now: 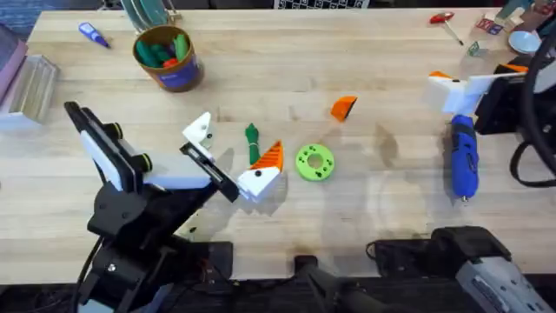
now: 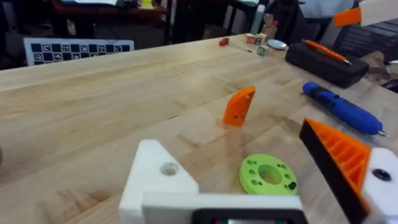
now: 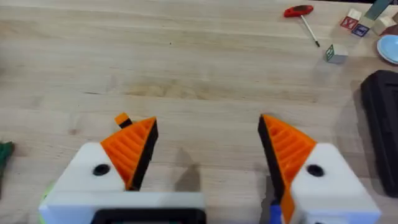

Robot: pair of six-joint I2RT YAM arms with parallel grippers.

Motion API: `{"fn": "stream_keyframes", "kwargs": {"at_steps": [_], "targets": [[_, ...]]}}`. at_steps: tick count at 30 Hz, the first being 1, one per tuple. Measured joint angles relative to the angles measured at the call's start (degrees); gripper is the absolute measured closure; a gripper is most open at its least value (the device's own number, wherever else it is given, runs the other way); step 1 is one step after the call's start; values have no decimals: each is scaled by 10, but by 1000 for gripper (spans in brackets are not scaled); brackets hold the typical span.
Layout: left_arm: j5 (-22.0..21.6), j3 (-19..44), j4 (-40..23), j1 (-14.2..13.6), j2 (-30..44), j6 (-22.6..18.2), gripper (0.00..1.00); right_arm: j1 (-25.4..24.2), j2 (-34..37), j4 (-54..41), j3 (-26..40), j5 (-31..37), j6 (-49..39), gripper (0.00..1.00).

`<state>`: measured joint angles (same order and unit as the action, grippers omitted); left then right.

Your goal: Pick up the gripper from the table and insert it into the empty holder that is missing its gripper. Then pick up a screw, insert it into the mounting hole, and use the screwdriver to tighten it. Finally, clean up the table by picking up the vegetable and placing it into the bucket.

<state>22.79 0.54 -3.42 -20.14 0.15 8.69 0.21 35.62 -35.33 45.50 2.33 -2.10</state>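
- The wooden table (image 1: 287,61) is still carrying every task item; by the layout, no step is reading as complete.
- The left gripper (image 1: 233,161) is sitting at centre-left of the overhead frame with its fingers spread apart and holding nothing. One finger is wearing an orange ribbed pad; the other is the empty holder (image 2: 157,177), a bare white mount with its screw hole showing.
- The right gripper (image 3: 205,155) is sitting at the right edge of the overhead frame, both orange pads fitted, fingers wide apart and holding nothing.
- The bucket (image 1: 167,57) is standing at upper left, already holding toy items.
- The screwdriver (image 1: 463,159) is lying untouched at right.
- The vegetable (image 1: 252,141) is lying at centre, well apart from the bucket.
- The gripper (image 1: 344,107) is lying loose right of centre, not yet inserted.
- No screw is identifiable; fastening and clean-up appear outstanding.
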Motion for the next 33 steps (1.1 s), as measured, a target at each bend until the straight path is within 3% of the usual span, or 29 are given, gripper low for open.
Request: {"fn": "stream_keyframes", "kwargs": {"at_steps": [27, 33], "targets": [[15, 0, 0, 0, 0, 1, 15, 0, 0, 0, 0, 0, 0, 10], [48, 0, 2, 0, 0, 1, 14, 0, 0, 2, 0, 0, 0, 10]]}}
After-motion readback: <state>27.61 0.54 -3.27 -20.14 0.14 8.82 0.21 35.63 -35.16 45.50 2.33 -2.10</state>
